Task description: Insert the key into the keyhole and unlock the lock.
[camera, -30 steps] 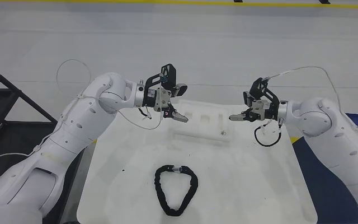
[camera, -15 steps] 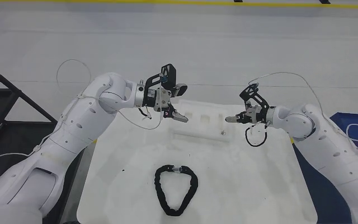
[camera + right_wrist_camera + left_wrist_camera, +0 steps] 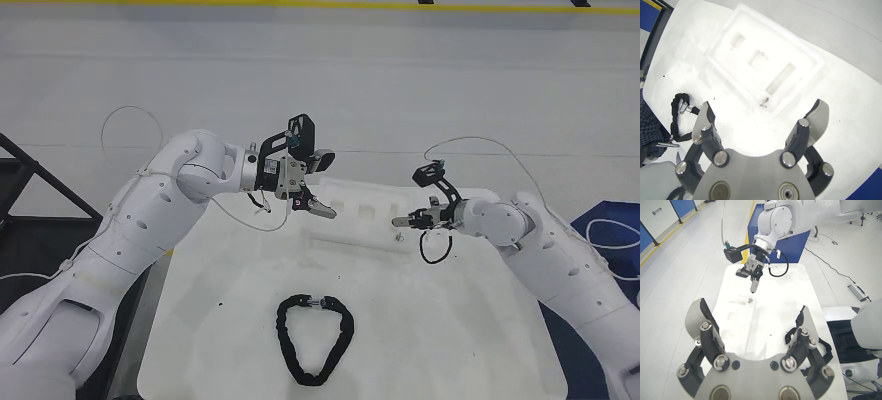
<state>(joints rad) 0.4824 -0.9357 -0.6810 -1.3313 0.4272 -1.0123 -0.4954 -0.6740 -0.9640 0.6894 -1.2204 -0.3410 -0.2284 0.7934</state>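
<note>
A small metal key point(image 3: 763, 103) lies in the corner of a white foam tray point(image 3: 810, 56), also seen as the key point(image 3: 750, 300) point(image 3: 400, 238). My right gripper point(image 3: 762, 111) hovers open just above the key, and shows from across the table as the right gripper point(image 3: 753, 289) point(image 3: 402, 221). My left gripper point(image 3: 318, 207) point(image 3: 755, 317) hangs open and empty over the tray's other end. A black chain lock point(image 3: 315, 340) lies in a loop near the table's front. Its silver lock cylinder point(image 3: 682, 108) point(image 3: 318, 301) joins the chain's ends.
The tray point(image 3: 350, 232) has three rectangular pockets and sits at the back of the white table point(image 3: 450, 330). A blue cabinet point(image 3: 776, 247) stands beyond the table's right side. A black cable loop point(image 3: 432, 250) hangs from the right wrist.
My right gripper has moved left over the foam tray, ending above the key. The left arm and the chain lock have stayed put.
</note>
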